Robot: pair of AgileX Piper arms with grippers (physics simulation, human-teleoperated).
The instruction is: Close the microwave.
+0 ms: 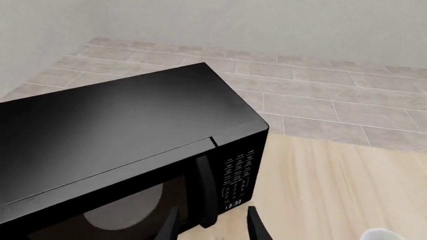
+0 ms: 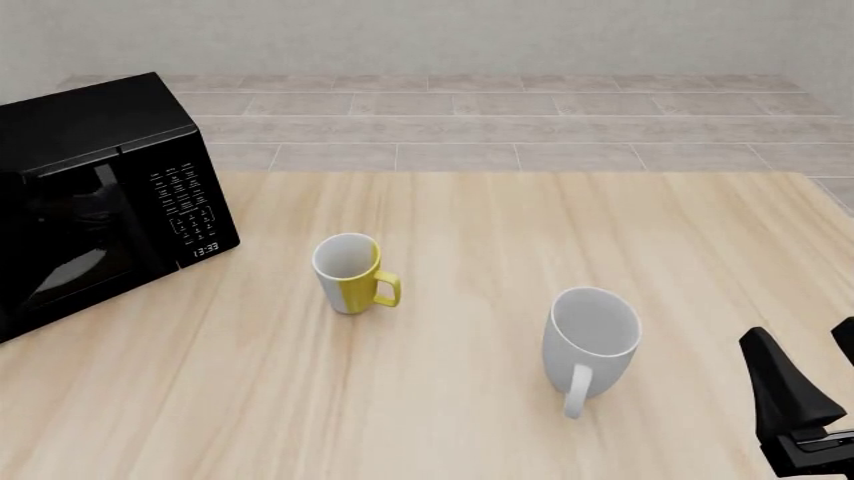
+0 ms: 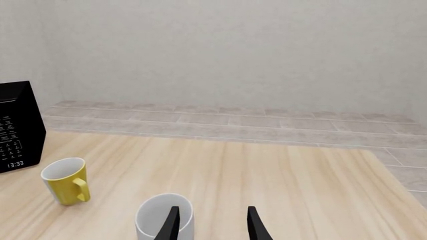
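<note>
Microwave (image 2: 100, 200) is seen shut; yellow mug (image 2: 351, 272) and white mug (image 2: 591, 342) are empty. Both claws, left gripper (image 1: 212, 225) and right gripper (image 3: 212, 225), are spread apart, unloaded.

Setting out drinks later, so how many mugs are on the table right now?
2. A yellow-and-white ceramic mug stands near the table's middle, right of the glossy black microwave; a larger white mug stands nearer the right arm. None appear hidden.

microwave (image 2: 94, 200): left side was cut off by the front view's edge
keypad print (image 2: 187, 205): was too small to read
</note>
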